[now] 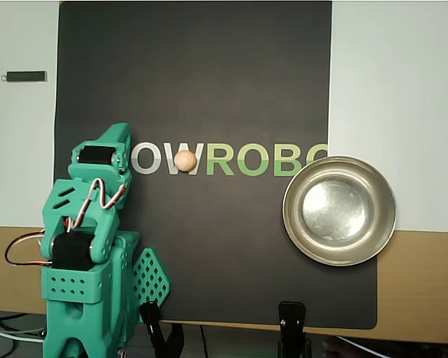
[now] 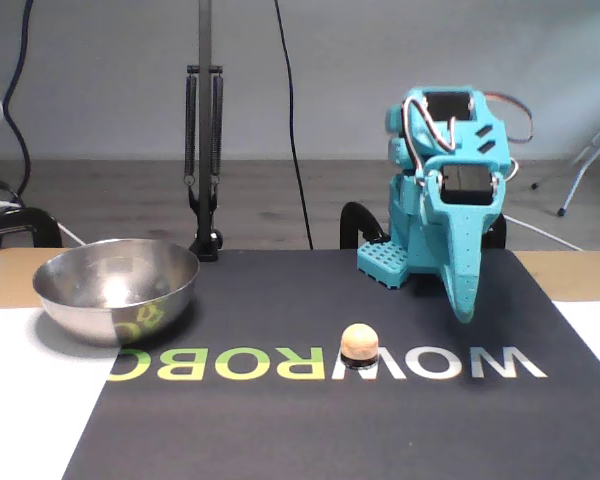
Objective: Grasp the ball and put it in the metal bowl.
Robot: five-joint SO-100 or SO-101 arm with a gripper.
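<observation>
The small, smooth peach-tan ball (image 1: 184, 160) is sitting mid-frame on the mat's lettering in the overhead view, looking light and apt to roll, so pinching across its middle seems wisest. The shiny silver metal bowl (image 1: 295, 224) is waiting lower right. The teal tool (image 2: 463, 305) is hanging folded at right in the fixed view; I cannot tell its opening.

Arm (image 2: 445, 190) folded compactly over its base, teal body upright. Gripper (image 2: 464, 305) hangs nose-down, tip clear of the surface below; jaws appear closed together, holding nothing.
</observation>
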